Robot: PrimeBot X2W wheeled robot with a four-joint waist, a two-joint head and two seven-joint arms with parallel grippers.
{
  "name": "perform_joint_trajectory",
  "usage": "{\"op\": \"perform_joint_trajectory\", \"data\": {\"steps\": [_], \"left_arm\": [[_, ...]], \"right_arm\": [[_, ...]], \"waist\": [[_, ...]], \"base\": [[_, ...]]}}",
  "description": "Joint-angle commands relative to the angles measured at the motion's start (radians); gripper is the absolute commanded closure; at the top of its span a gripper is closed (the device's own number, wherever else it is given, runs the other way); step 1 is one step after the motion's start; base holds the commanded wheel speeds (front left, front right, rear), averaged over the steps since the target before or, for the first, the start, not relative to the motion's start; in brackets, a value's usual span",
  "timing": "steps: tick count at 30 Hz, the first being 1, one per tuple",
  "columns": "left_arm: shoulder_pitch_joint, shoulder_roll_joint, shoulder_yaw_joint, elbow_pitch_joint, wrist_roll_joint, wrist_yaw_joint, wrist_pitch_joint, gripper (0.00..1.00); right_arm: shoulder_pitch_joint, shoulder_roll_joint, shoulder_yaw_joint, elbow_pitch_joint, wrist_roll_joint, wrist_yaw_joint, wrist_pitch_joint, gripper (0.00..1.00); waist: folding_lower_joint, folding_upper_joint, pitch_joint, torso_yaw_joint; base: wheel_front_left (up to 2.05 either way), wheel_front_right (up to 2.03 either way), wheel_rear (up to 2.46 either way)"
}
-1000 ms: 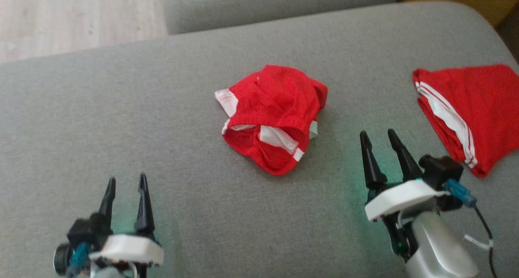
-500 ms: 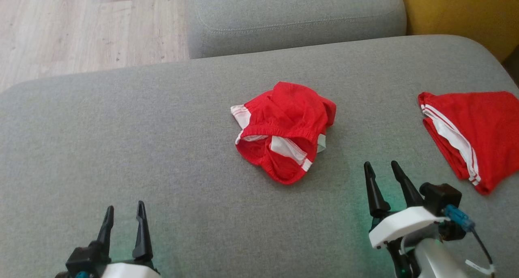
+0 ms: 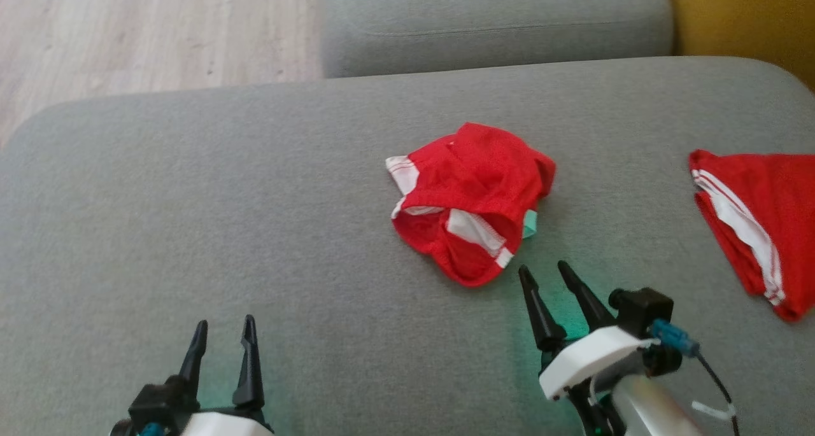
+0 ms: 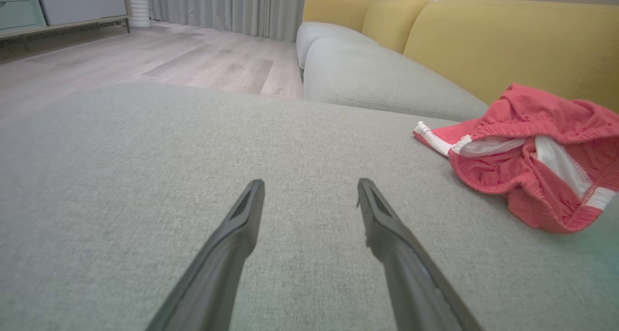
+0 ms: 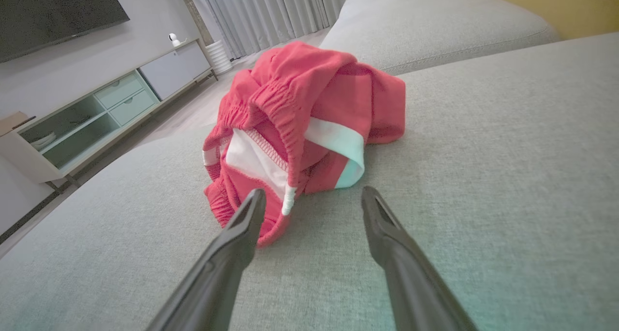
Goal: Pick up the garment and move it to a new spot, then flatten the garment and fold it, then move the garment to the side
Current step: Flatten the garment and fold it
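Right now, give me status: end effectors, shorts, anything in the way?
Left end effector open, empty. Right end effector open, just short of shorts. Shorts crumpled on cushion, untouched. Nothing between; folded pair far right.

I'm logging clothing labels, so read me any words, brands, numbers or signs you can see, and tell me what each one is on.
No readable text anywhere in these views.
The crumpled red garment shows only white stripes and trim, with no print or legible tag.
The folded red garment also shows only white stripes.
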Motion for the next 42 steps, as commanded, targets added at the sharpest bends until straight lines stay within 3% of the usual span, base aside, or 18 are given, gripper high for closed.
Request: {"op": "perform_joint_trajectory", "data": {"steps": [1,9,11,12,13,14,21,26,33,37,42], "left_arm": [[-0.033,0.001,0.018,-0.027,-0.005,0.005,-0.010,0.00],[-0.047,0.001,0.009,-0.024,-0.006,0.002,-0.010,0.00],[-0.050,0.001,0.006,-0.025,-0.006,0.002,-0.010,0.00],[-0.052,0.001,0.005,-0.024,-0.007,0.002,-0.010,0.00],[-0.053,0.001,0.004,-0.023,-0.008,0.002,-0.010,0.00],[-0.055,0.001,0.004,-0.023,-0.009,0.003,-0.010,0.00],[-0.058,0.001,0.008,-0.029,-0.018,0.010,-0.010,0.00],[-0.061,0.001,0.008,-0.035,-0.027,0.014,-0.010,0.00],[-0.044,0.001,0.016,-0.039,-0.050,0.019,-0.010,0.00],[-0.038,0.001,0.002,-0.031,-0.067,0.019,-0.010,0.00],[-0.040,0.001,-0.035,-0.020,-0.097,0.022,-0.010,0.00]], "right_arm": [[-0.056,0.002,0.023,-0.018,0.011,-0.001,-0.006,0.00],[-0.091,0.002,0.026,0.005,0.021,-0.001,-0.006,0.00],[-0.098,0.002,0.026,0.024,0.014,-0.001,-0.006,0.25],[-0.101,0.002,0.024,0.032,0.014,-0.001,-0.006,0.53],[-0.105,0.002,0.022,0.039,0.012,-0.001,-0.006,0.67],[-0.107,0.002,0.021,0.043,0.010,-0.001,-0.006,1.00],[-0.115,0.002,-0.032,0.055,-0.010,-0.001,-0.006,1.00],[-0.132,0.002,-0.127,0.007,-0.044,-0.001,-0.006,1.00],[-0.295,-0.042,-0.286,-0.172,-0.260,-0.001,-0.006,1.00],[-0.449,-0.082,-0.274,-0.234,-0.306,-0.001,-0.006,1.00],[-0.623,-0.087,-0.152,-0.209,-0.325,-0.001,-0.006,1.00]], "waist": [[0.0000,-0.0001,0.011,0.022],[0.0000,-0.0001,0.042,0.065],[0.0000,-0.0001,0.049,0.074],[0.0000,-0.0001,0.051,0.078],[0.0000,-0.0001,0.054,0.080],[0.0000,-0.0001,0.056,0.082],[0.0000,-0.0001,0.061,0.078],[0.0000,-0.0001,0.055,0.066],[0.0000,-0.0001,0.015,0.045],[0.0000,-0.0001,-0.012,0.057],[0.0000,-0.0001,-0.030,0.111]], "base": [[0.00,0.00,0.00],[0.00,0.00,0.00],[0.00,0.00,0.00],[0.00,0.00,0.00],[0.00,0.00,0.00],[0.00,0.00,0.00],[0.00,0.00,0.00],[0.00,0.00,0.00],[0.00,0.00,0.00],[0.00,0.00,0.00],[0.00,0.00,0.00]]}}
